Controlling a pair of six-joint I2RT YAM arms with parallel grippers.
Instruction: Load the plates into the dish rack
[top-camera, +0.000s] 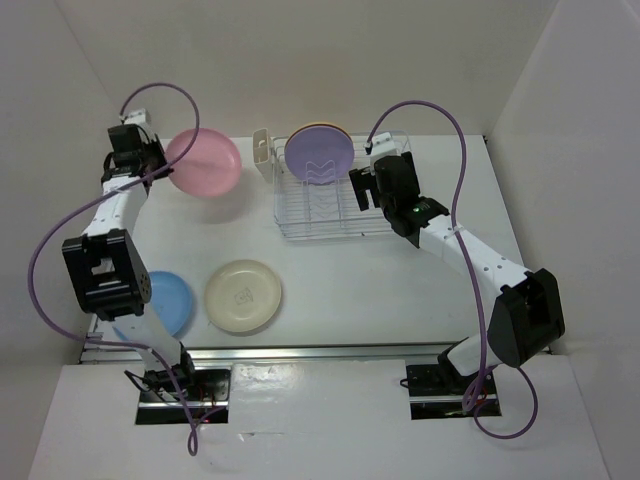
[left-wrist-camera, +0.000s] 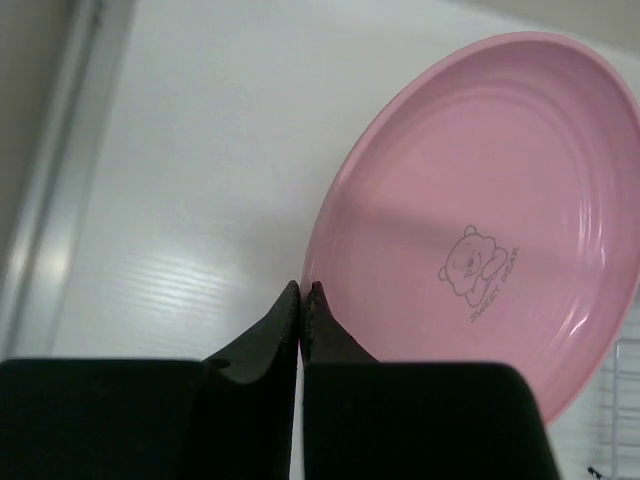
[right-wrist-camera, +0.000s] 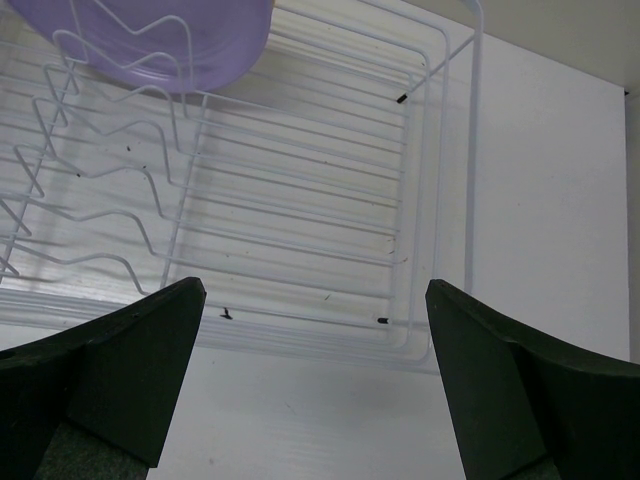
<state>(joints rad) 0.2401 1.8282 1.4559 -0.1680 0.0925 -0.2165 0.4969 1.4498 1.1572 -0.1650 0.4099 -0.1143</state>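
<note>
My left gripper (top-camera: 158, 168) is shut on the left rim of the pink plate (top-camera: 205, 162), holding it tilted at the back left; the wrist view shows the fingertips (left-wrist-camera: 290, 305) pinching the pink plate (left-wrist-camera: 470, 200) at its edge. The dish rack (top-camera: 335, 205) stands at the back centre. The lavender plate (top-camera: 320, 153) stands upright in it, with the orange plate (top-camera: 322, 127) just behind. My right gripper (top-camera: 360, 190) is open and empty at the rack's right side, over the rack (right-wrist-camera: 300, 200) near the lavender plate (right-wrist-camera: 170, 40). The cream plate (top-camera: 243, 296) and the blue plate (top-camera: 168, 300) lie flat at the front left.
The white cutlery cup (top-camera: 263, 152) hangs on the rack's left end. My left arm's elbow overlaps the blue plate. White walls close in the table at the back and on both sides. A metal rail runs along the front edge.
</note>
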